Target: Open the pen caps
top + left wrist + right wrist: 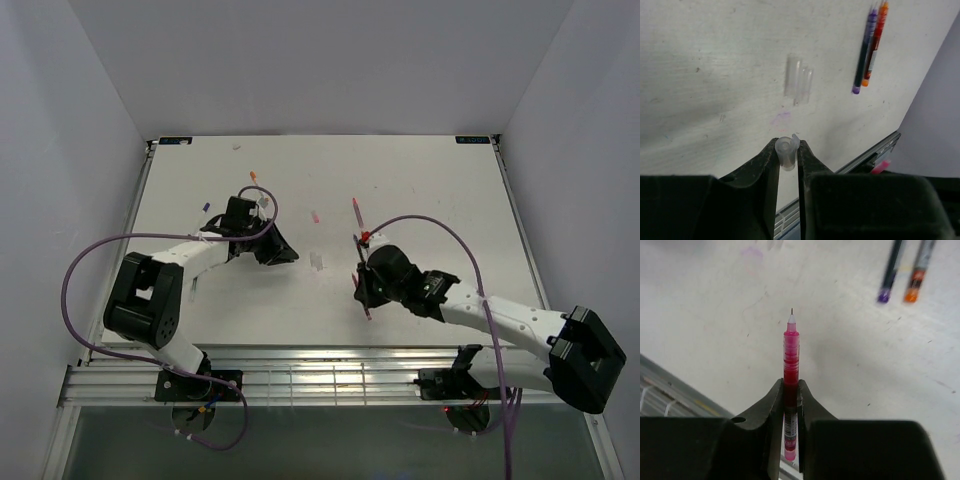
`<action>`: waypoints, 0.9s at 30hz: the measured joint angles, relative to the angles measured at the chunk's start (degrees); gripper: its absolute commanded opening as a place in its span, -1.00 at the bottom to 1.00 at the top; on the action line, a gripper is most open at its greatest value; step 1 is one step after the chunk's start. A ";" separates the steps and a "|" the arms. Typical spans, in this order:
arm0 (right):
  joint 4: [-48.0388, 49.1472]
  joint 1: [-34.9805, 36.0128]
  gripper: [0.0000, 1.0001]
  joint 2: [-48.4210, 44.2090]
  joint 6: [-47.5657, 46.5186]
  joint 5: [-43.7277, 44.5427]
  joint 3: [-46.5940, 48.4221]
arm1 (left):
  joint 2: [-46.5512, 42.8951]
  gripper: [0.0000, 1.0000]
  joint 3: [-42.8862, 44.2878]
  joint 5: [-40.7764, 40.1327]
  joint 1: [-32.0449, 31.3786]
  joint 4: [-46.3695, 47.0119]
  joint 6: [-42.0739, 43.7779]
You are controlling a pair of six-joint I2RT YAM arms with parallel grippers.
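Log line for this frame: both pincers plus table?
left pincer: shut on clear cap | right pincer: shut on pink pen, tip bare | table: two loose clear caps, purple pen, orange pen

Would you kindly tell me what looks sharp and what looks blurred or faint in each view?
Left wrist: the pale cap in the left gripper is sharp, while the two clear caps nearly vanish against the table. Right wrist: the red pen in the right gripper is crisp, the two far pens blurred. Top external: even light, soft shadows.
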 measured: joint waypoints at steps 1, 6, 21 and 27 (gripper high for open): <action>-0.17 -3.06 -0.85 1.11 -1.49 -0.44 1.57 | 0.00 -1.00 -1.14 0.00 0.00 -0.37 0.42; -0.44 -13.55 -0.85 6.78 -6.93 -2.69 8.26 | 0.26 -0.88 -2.56 0.15 0.00 -0.76 2.47; -3.45 -32.30 -0.85 23.12 -18.01 -5.27 22.47 | 13.38 -0.58 5.29 1.84 -0.96 -0.37 5.29; -3.28 -35.10 -0.85 28.76 -19.91 -8.44 23.74 | 15.45 -0.49 6.95 2.73 -1.75 -0.31 5.33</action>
